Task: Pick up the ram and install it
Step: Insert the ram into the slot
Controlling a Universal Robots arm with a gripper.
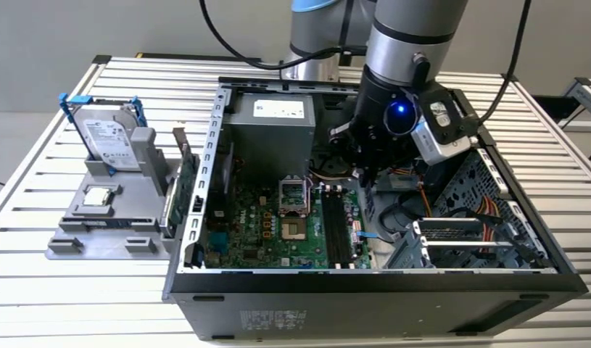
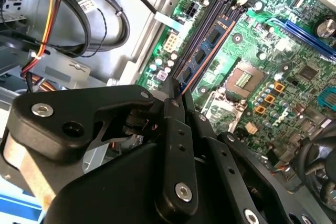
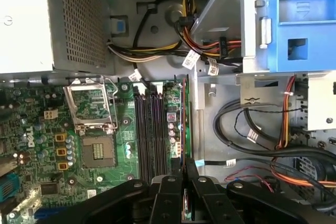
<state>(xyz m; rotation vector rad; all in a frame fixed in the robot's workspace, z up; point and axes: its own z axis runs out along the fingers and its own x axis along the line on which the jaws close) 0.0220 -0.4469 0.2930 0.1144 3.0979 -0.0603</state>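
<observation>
The ram is a long thin board with small chips and an orange-lit edge. It sticks out from my gripper, which is shut on the middle of it. In the first wrist view the ram shows edge-on, running away from the gripper beside the black memory slots of the green motherboard. I cannot tell whether it touches a slot. In the exterior view the gripper hangs inside the open computer case, over the motherboard's slots.
The empty processor socket lies beside the slots. Cable bundles and a blue drive cage crowd one side. Outside the case, a grey holder carries a hard drive, a square chip and a thin green board on edge.
</observation>
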